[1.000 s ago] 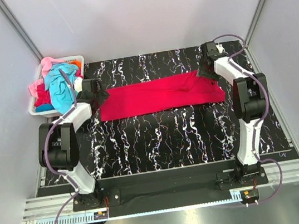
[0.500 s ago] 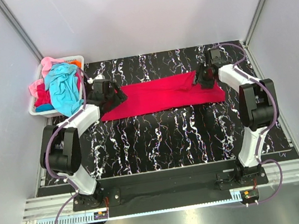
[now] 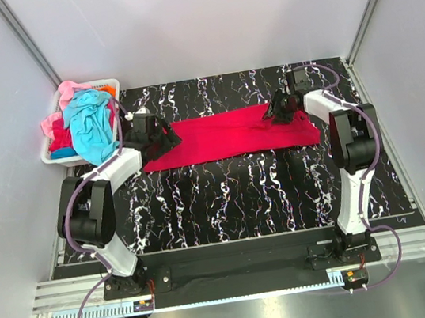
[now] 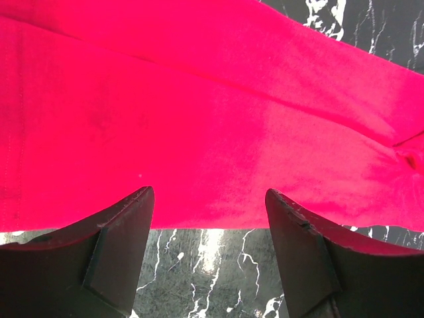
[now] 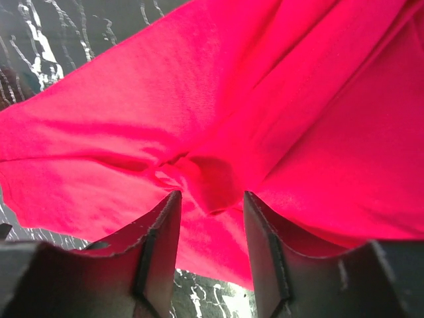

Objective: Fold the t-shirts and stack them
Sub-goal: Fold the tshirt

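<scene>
Top external view: the black marbled surface [image 3: 226, 197] carries the crimson t-shirt [image 3: 225, 135], spread as a long band near its far edge. Just off the far left corner, a white basket [image 3: 56, 157] holds a heap of t-shirts [image 3: 89, 125], turquoise uppermost. The left pincer [image 4: 209, 199] gapes wide over the band's left end. The right pincer [image 5: 212, 199] straddles a raised pucker near the right end, and I cannot tell whether it grips.

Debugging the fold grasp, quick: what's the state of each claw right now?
Left claw: open over the crimson t-shirt, holding nothing.
Right claw: partway open astride a raised fold of that t-shirt; grip cannot be told.
</scene>
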`<action>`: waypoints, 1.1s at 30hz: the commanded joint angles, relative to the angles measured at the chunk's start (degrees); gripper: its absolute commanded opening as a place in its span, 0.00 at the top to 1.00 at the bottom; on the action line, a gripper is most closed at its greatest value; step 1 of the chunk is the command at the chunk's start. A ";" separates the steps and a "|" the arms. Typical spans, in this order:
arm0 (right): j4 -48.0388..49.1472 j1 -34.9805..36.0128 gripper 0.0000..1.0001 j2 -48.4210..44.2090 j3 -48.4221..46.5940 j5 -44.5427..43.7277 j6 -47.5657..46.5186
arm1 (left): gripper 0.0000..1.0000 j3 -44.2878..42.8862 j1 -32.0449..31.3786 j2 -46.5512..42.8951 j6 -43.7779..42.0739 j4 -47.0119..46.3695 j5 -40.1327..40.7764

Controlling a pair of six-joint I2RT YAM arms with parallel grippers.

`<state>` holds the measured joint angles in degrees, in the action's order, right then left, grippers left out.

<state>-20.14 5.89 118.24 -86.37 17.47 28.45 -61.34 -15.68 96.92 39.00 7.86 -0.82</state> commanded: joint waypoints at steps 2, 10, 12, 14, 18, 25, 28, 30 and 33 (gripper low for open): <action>2.21 0.35 0.53 1.47 -1.79 2.65 1.26 | 0.28 -1.06 0.13 0.90 -0.33 0.05 0.47; 2.30 0.96 0.59 1.74 -1.79 3.97 1.44 | 0.28 -1.24 0.13 1.86 0.02 0.32 0.64; 2.39 1.14 0.63 1.65 -1.87 3.97 1.70 | 0.28 -1.06 0.13 1.78 0.02 0.32 0.64; 2.39 1.32 0.72 1.73 -2.05 3.97 1.79 | 0.28 -0.89 0.13 1.60 -0.15 0.40 0.64; 2.21 1.58 0.85 1.91 -2.40 4.41 2.23 | 0.28 -0.53 0.13 1.34 -0.33 0.67 0.64; 1.86 2.02 1.00 1.56 -3.37 3.53 1.88 | 0.28 -0.09 0.13 1.16 -0.42 0.84 0.64; 1.33 2.02 1.00 2.87 -6.00 3.44 1.35 | 0.29 0.17 0.13 0.72 -0.42 0.84 0.64; 0.81 1.93 1.00 4.27 -8.62 3.36 1.26 | 0.29 0.43 0.13 0.37 -0.51 0.76 2.40; -0.07 2.02 1.00 6.99 -12.92 3.79 1.26 | 0.29 0.08 0.13 0.19 -0.77 0.93 3.02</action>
<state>-19.90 7.38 122.83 -93.73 20.64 30.44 -61.34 -15.68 98.76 38.98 9.72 0.25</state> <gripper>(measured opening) 0.011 0.717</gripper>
